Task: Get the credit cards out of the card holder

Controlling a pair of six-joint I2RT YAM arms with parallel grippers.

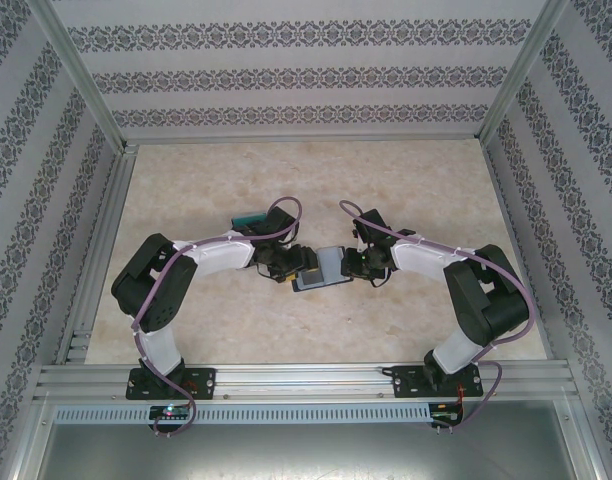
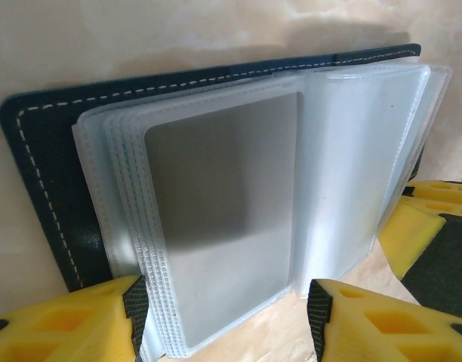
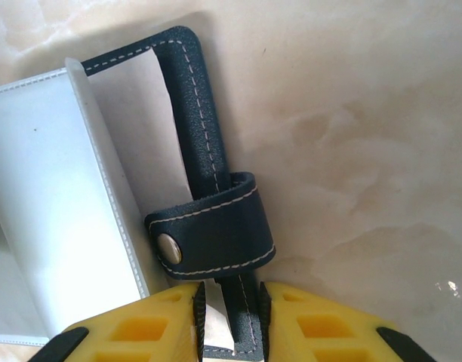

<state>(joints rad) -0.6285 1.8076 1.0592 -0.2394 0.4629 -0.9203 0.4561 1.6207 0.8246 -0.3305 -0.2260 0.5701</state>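
Card holder (image 1: pixel 321 270) lies open at mid-bench (image 1: pixel 186 180), bare marble on every side. Right hand (image 3: pixel 229 303) pinches its navy cover edge at the frame's bottom, below the tab (image 3: pixel 216 234). Left hand (image 2: pixel 227 305) is open, astride clear sleeves (image 2: pixel 352 166) — a grey card (image 2: pixel 223 219) inside.

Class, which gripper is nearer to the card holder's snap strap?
Right. The right gripper pinches the card holder's edge right beside the snap strap. The left gripper sits at the opposite half, jaws open around the clear sleeves.
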